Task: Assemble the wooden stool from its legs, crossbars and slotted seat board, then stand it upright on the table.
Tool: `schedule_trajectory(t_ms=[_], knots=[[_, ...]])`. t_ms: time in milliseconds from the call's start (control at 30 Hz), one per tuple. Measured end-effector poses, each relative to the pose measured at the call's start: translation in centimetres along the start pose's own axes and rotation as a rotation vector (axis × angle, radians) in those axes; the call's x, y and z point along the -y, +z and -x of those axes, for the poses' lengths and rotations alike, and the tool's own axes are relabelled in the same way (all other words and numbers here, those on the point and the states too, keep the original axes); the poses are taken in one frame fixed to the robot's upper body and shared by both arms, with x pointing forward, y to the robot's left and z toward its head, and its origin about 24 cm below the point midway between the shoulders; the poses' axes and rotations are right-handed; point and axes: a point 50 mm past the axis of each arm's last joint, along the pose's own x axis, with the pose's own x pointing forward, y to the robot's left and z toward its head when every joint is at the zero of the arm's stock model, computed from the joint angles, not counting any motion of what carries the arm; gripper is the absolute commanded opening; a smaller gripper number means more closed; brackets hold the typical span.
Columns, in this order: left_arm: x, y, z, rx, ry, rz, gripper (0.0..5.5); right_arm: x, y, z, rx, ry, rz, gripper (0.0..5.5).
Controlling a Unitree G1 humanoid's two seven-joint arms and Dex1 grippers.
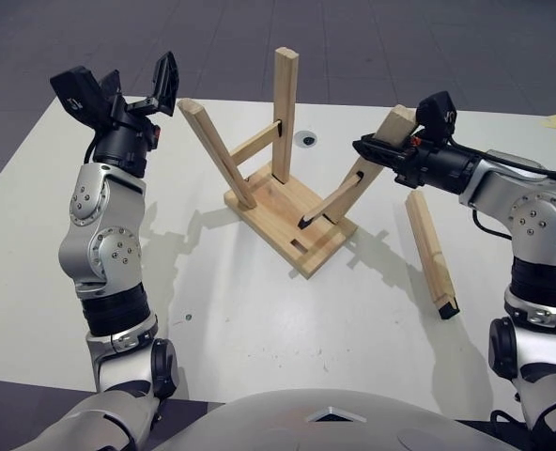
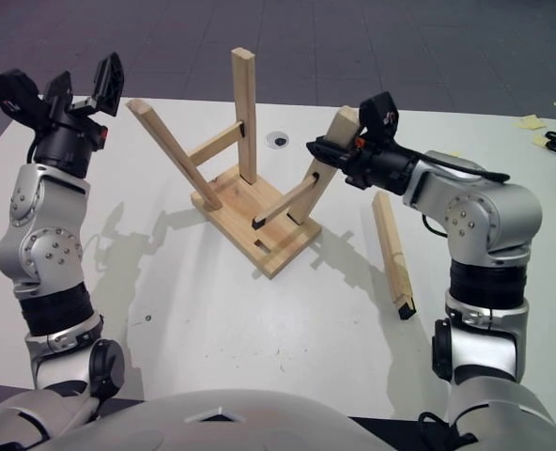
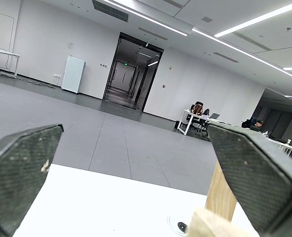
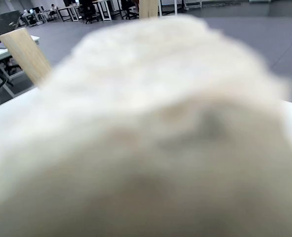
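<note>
Four legs (image 1: 431, 249), two crossbars (image 1: 256, 143), one seat board (image 1: 280, 209).

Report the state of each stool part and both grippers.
seat board, flat on table
left leg, slotted in, tilted
back leg, slotted in, upright
right leg, leaning, gripped near top
loose leg, lying on table
left gripper, open, empty
right gripper, shut on right leg
</note>
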Motion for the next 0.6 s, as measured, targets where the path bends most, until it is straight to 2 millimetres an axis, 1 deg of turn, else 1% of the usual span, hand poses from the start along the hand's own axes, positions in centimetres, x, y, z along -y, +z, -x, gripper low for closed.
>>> schedule_trajectory(t_ms=[100,267,367,600], knots=[[0.07,-0.1,0.01,-0.003,-0.002,0.003,5.4,0.19,0.06,0.23,-0.015,-0.004,-0.01,1.02],[0.02,-0.16,0.06,-0.005,0.001,0.003,5.4,-0.65,-0.06,0.57,-0.038,0.008,0.1,1.03],[0.02,-0.17,0.06,-0.005,0.001,0.003,5.4,-0.69,-0.22,0.55,-0.03,0.003,0.133,1.06],[0.05,-0.21,0.04,-0.008,-0.004,0.001,5.4,0.04,-0.34,0.15,0.032,-0.014,0.088,1.06]])
